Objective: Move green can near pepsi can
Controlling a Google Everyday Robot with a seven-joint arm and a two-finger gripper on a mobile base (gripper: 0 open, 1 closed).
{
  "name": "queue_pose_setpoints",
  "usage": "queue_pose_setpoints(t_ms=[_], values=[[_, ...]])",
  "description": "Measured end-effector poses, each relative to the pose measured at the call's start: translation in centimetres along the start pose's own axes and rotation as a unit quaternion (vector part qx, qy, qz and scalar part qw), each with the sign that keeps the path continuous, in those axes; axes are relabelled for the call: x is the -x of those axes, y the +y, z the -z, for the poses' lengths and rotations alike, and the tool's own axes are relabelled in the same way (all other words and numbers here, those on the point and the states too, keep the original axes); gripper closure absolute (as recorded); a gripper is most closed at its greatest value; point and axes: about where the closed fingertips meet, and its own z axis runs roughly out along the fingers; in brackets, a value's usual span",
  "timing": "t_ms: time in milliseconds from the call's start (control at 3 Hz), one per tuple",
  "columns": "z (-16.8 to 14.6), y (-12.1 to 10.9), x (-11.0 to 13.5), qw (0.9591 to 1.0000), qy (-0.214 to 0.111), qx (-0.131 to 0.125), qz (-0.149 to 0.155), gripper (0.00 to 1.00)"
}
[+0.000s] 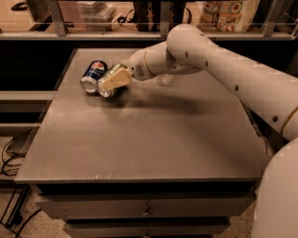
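The pepsi can (93, 76), dark blue with a round red-white-blue logo, lies on its side at the far left of the grey table (149, 135). The green can (106, 86) lies tilted right beside it on its right, touching or nearly touching it; only its green top edge and silver end show. My gripper (111, 80) reaches in from the right, and its pale yellow fingers (115, 78) are opening around the green can, covering most of its body. The can's silver end is down at the table top.
A clear plastic bottle (165, 80) stands behind my white arm (205, 60), mostly hidden. A metal rail and shelf with boxes (223, 14) run along the table's far edge. Drawers (144, 209) sit below the front edge. Cables lie on the floor at left.
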Motion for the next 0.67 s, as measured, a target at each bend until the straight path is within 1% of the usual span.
queue_pose_setpoints(t_ms=[333, 667], values=[[-0.73, -0.42, -0.79, 0.9999, 0.000, 0.002, -0.013, 0.59], [-1.08, -0.32, -1.08, 0.9998, -0.004, 0.008, -0.019, 0.36]])
